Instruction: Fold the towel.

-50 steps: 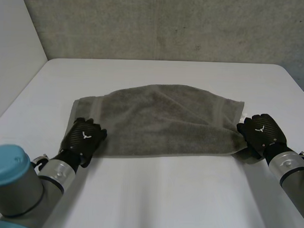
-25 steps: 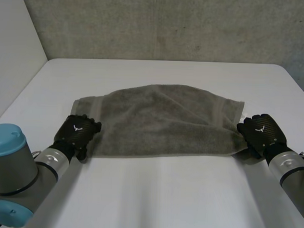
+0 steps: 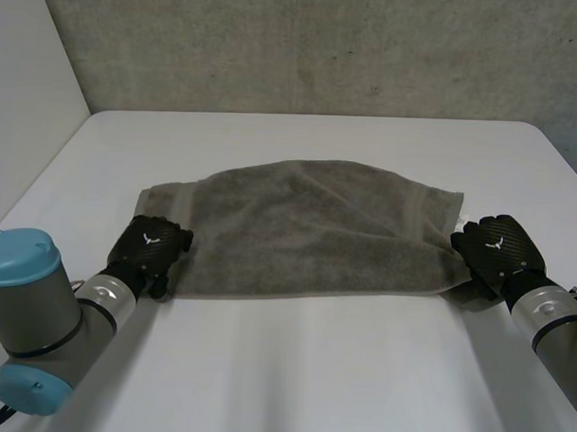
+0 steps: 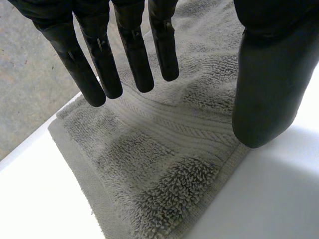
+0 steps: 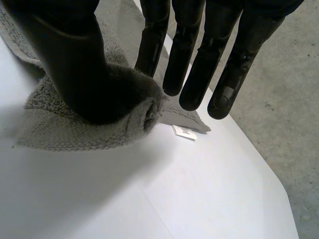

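The grey towel point(image 3: 307, 226) lies folded in half across the middle of the white table point(image 3: 293, 368), its hemmed edge along the near side. My left hand point(image 3: 150, 249) rests at the towel's near left corner. In the left wrist view its fingers point(image 4: 134, 55) are straight and spread above the towel corner point(image 4: 149, 164), the thumb apart, nothing gripped. My right hand point(image 3: 496, 247) is at the near right corner. There a bunched fold of towel point(image 5: 129, 109) sits pinched between the thumb point(image 5: 75, 64) and the nearest finger, while the other fingers stay straight.
A small white label point(image 5: 183, 132) sticks out from the towel's right corner beyond my right fingertips. Bare table spreads in front of the towel and behind it. A grey concrete wall point(image 3: 323, 47) backs the table's far edge.
My left hand has let the towel's near left corner go and shifted a little to the left, still at the corner. The right hand and the towel have stayed put.
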